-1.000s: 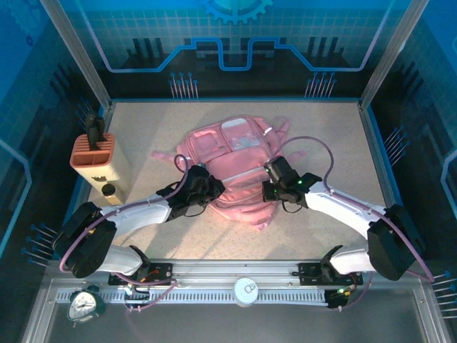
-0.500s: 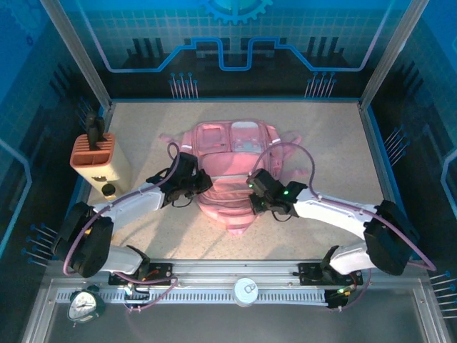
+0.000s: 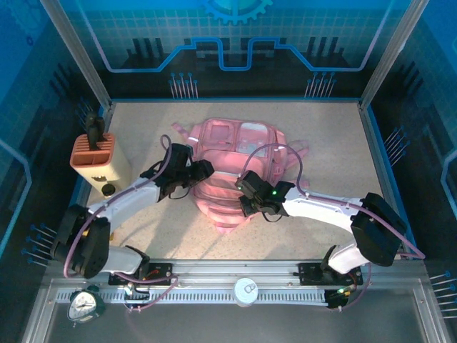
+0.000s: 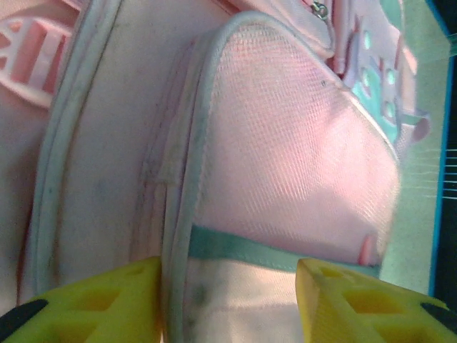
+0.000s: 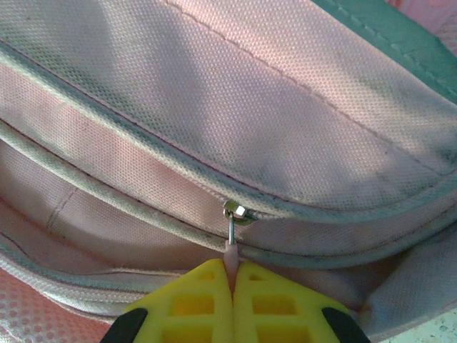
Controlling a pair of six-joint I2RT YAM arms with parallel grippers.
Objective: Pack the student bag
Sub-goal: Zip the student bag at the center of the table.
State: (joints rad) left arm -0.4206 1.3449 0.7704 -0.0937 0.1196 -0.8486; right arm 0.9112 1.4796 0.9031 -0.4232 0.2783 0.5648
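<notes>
Large soft pink fabric student bag (image 3: 239, 139): right gripper (image 5: 233, 284) clamped on its zipper pull (image 5: 230, 243); left gripper (image 4: 228, 293) parted over pink front pocket (image 4: 285, 164).

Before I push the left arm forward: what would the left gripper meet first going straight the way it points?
The student bag: the left gripper, jaws open, points straight at its front pocket, seemingly very close, though depth is unclear. The right gripper is shut on the zipper pull.
</notes>
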